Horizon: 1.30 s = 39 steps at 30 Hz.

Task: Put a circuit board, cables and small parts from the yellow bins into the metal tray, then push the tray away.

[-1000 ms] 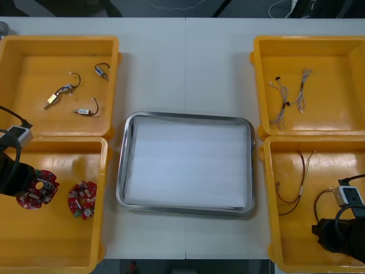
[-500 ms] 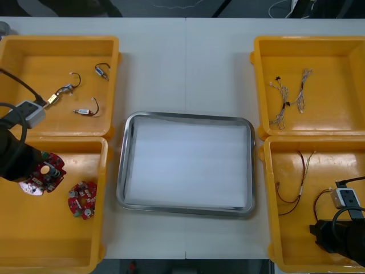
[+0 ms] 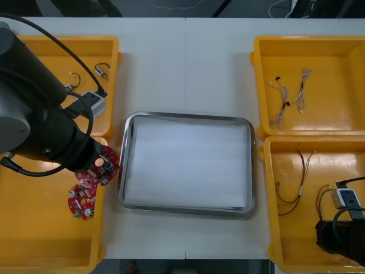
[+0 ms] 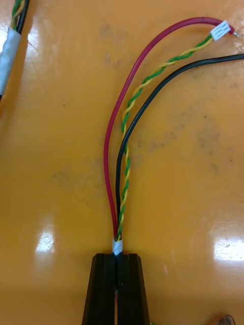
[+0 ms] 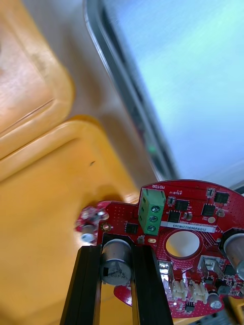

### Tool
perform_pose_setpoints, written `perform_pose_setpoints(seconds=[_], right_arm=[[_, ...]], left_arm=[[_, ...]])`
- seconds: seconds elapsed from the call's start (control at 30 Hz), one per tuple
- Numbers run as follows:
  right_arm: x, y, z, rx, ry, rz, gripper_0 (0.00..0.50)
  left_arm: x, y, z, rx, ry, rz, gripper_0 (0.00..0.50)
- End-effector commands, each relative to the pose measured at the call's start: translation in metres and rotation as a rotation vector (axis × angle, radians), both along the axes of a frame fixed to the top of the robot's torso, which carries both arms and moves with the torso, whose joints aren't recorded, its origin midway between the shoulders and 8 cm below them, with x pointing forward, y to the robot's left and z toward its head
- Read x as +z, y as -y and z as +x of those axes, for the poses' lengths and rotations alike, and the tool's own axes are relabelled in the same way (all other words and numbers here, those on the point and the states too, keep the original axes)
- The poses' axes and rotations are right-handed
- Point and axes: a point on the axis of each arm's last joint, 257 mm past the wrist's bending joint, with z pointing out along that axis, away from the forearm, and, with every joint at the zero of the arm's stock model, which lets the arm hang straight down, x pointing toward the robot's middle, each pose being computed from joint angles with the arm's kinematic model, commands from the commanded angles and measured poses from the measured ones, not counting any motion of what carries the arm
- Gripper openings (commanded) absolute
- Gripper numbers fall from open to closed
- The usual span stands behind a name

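Observation:
My left gripper [image 3: 98,164] is shut on a round red circuit board [image 3: 101,166], held above the inner wall of the near left yellow bin [image 3: 34,228], right beside the metal tray [image 3: 185,210]. In the left wrist view the fingers [image 5: 86,284] pinch a silver cylinder on the circuit board [image 5: 188,213]. A second board [image 3: 81,201] lies in the bin below. Low in the near right bin [image 3: 274,228], my right gripper [image 3: 337,238] is shut; in its wrist view the right gripper [image 4: 118,264] clamps the taped middle of a red, black and yellow-green cable [image 4: 122,167].
The tray is white inside [image 3: 188,162]. The far right bin holds thin cables [image 3: 288,97]. Another red and black cable [image 3: 292,194] lies in the near right bin. Small metal parts [image 3: 101,69] sit in the far left bin, partly hidden behind my left arm.
My left arm has lifted the circuit board out of the bin and carried it right to the tray's edge. My right gripper has shut on the cable's middle.

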Motion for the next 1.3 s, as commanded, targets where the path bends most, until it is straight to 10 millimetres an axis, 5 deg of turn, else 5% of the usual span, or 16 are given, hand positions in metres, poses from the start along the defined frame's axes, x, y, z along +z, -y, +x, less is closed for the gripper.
perform_pose_setpoints(seconds=[0.03, 0.2, 0.47, 0.9, 1.2, 1.23, 1.27, 1.3], right_arm=[[0.026, 0.01, -0.005, 0.028, -0.024, -0.05, 0.0], [0.066, 0.018, 0.001, 0.028, -0.024, -0.093, 0.0], [0.114, 0.016, 0.005, 0.043, -0.031, -0.085, 0.0], [0.186, 0.022, 0.007, 0.106, -0.048, -0.114, 0.0], [0.227, 0.025, 0.032, 0.129, 0.046, -0.159, 0.0], [0.231, 0.026, 0.034, 0.135, 0.051, -0.172, 0.0], [0.234, 0.027, 0.035, 0.141, 0.051, -0.185, 0.0], [0.236, 0.027, 0.036, 0.145, 0.054, -0.189, 0.0]], left_arm=[[0.008, 0.048, 0.009, -0.057, 0.029, -0.03, 0.001], [-0.006, 0.075, 0.015, -0.07, 0.021, -0.016, 0.0], [-0.035, 0.09, 0.023, -0.063, -0.003, 0.008, 0.0], [-0.075, 0.102, 0.042, -0.059, 0.027, 0.029, 0.0], [-0.082, 0.108, 0.039, -0.059, 0.024, 0.02, 0.005], [-0.081, 0.109, 0.04, -0.054, 0.026, 0.018, 0.039], [-0.081, 0.108, 0.041, -0.051, 0.031, 0.02, 0.214], [-0.081, 0.109, 0.041, -0.049, 0.031, 0.017, 0.277]])
